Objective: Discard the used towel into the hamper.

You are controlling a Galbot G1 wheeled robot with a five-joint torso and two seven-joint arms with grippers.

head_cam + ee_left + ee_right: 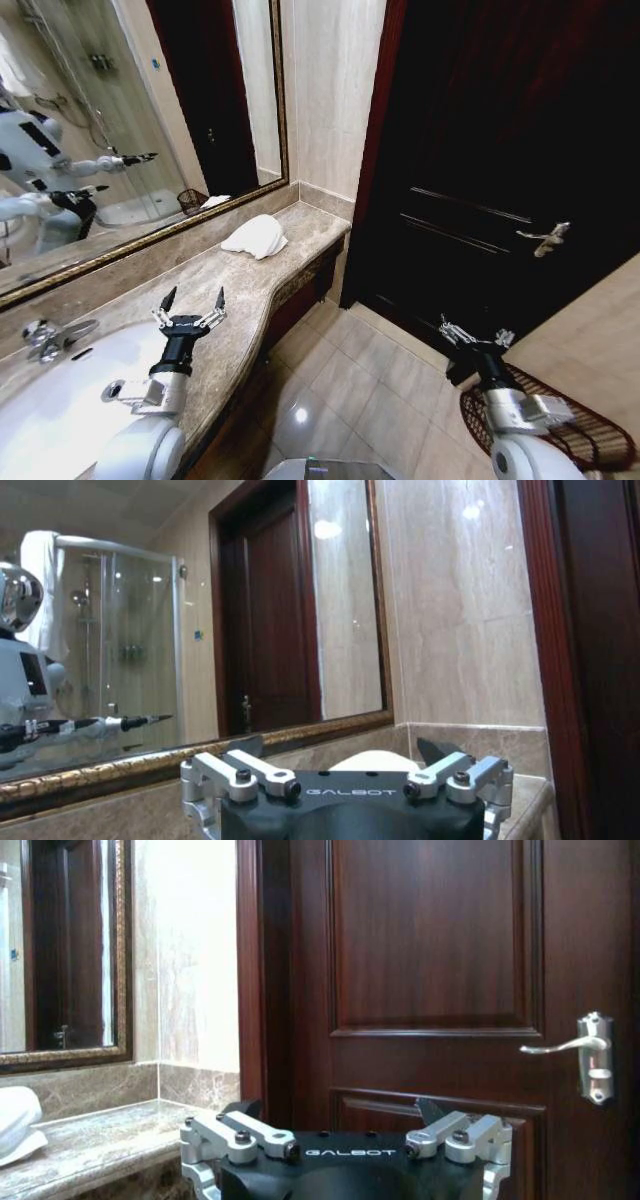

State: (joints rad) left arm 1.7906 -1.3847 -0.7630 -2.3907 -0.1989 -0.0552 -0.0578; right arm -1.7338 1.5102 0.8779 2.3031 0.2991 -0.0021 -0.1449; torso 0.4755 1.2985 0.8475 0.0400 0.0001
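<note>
The used towel (255, 237) is a crumpled white bundle on the marble counter (290, 262), near its far end below the mirror. My left gripper (193, 300) hovers open over the counter beside the sink, well short of the towel, with nothing between its fingers. In the left wrist view, the towel (375, 761) peeks up just beyond the open left gripper (340, 748). The hamper (600, 425), a dark reddish wire basket, stands on the floor at the lower right. My right gripper (477, 335) is open and empty above the floor beside the hamper. In the right wrist view, the towel (15, 1125) lies far to one side of the right gripper (335, 1108).
A white sink (70, 395) with a chrome faucet (45, 338) fills the counter's near end. A gold-framed mirror (130, 110) backs the counter. A dark wooden door (500, 150) with a lever handle (545, 238) stands ahead. Tiled floor (350, 380) lies between counter and hamper.
</note>
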